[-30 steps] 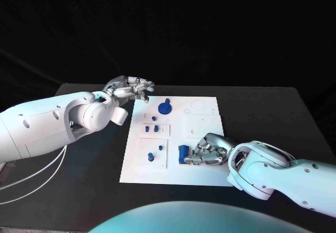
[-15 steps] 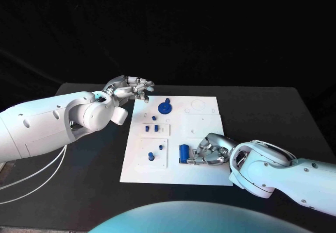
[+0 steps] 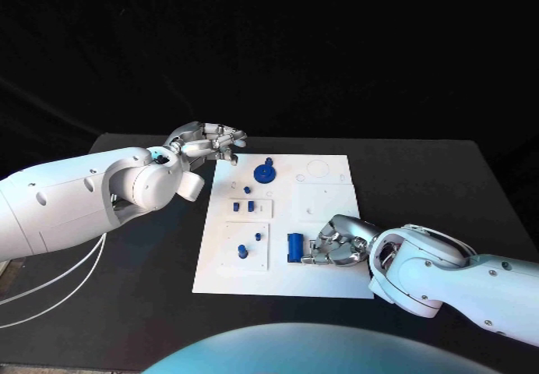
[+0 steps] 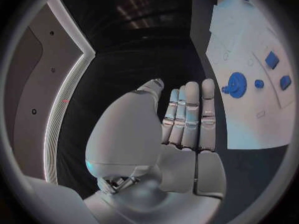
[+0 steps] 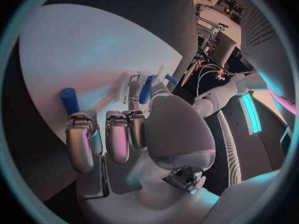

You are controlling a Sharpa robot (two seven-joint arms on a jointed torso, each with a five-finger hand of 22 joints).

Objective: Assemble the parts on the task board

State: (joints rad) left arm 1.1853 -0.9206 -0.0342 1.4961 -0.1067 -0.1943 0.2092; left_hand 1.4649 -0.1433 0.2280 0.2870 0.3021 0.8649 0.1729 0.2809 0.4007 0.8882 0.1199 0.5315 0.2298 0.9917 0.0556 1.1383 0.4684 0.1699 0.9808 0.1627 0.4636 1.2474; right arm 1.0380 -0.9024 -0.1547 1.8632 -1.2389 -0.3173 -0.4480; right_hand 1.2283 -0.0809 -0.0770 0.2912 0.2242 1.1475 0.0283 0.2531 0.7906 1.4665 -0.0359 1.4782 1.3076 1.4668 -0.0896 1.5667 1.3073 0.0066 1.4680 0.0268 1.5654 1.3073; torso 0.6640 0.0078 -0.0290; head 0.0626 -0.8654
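Partway through, by the look of it: blue gear [image 3: 265, 171] and small pegs seated toward the task board's [image 3: 325, 284] far-left corner, right hand [image 3: 337, 243] resting against a blue block [image 3: 295, 247] near its near edge, left hand [image 3: 206, 142] empty, fingers extended, off that far-left corner

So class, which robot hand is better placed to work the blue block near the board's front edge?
The right robot hand: its fingers already lie against the blue block on the task board. The left robot hand hovers off the board's far corner, fingers straight, holding nothing.
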